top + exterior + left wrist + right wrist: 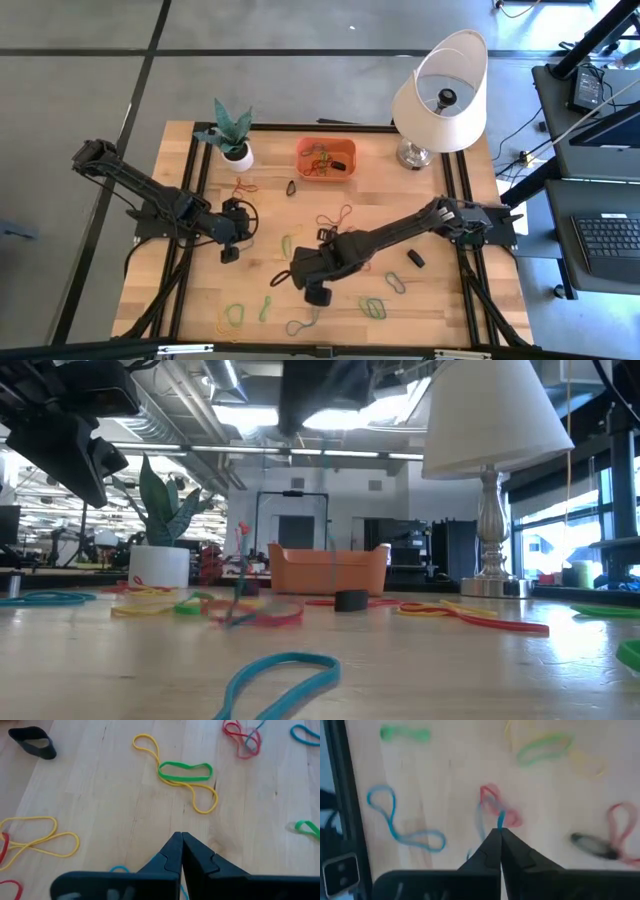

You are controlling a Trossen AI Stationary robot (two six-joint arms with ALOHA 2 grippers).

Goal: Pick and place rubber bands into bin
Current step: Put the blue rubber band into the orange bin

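The tabletop [420, 225] carried the lamp [440, 95] at 1 o'clock and the bin [326, 159] at 12 o'clock, with a tangle of bands already inside. The right arm [390, 235] reached toward 6 o'clock, and the left arm [150, 195] waited at 9 o'clock. The right gripper [499, 836] was pinched shut on a blue rubber band [500, 818], beside a red band [495, 805]. The left gripper [181, 840] was closed on nothing. Loose rubber bands [375, 307] lay scattered from centre to 6 o'clock.
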